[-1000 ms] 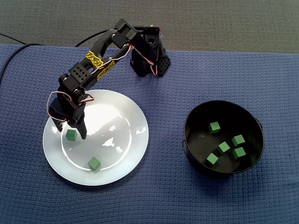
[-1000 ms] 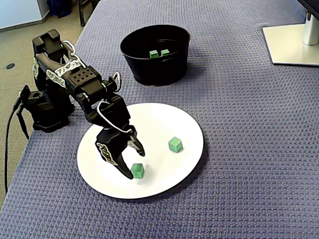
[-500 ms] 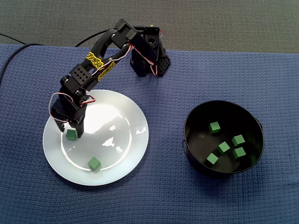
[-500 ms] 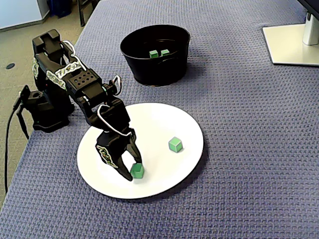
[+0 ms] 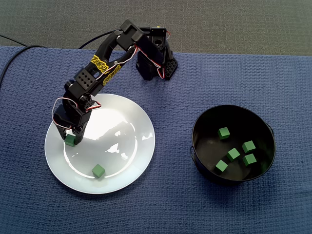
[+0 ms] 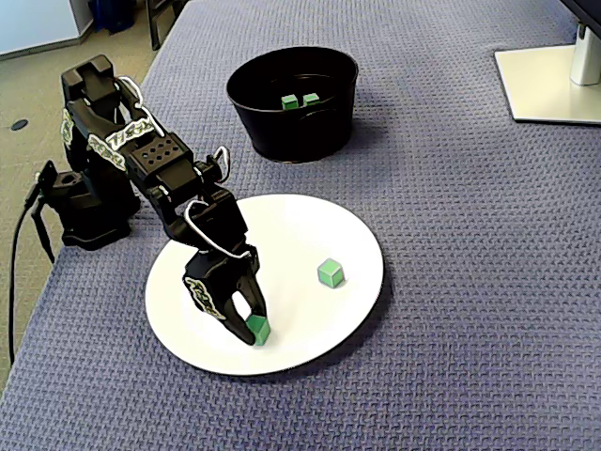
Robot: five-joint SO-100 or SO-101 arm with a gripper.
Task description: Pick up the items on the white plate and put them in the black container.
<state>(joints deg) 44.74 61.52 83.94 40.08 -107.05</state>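
Cube [image 5: 71,141] gripped between closed fingers [image 5: 78,133] over the left part of the plate [image 5: 139,122] in a fixed view; cannot tell whether it touches the plate. Second cube [image 5: 98,170] lies free near the plate's front edge. Container [image 5: 196,146] stands well right of the plate on the blue surface [image 5: 170,204] and holds five cubes [image 5: 234,154].

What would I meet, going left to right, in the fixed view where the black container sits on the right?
Black end effector closed on a small green cube → loose green cube, both over the white plate → black arm base → round black container holding five green cubes.
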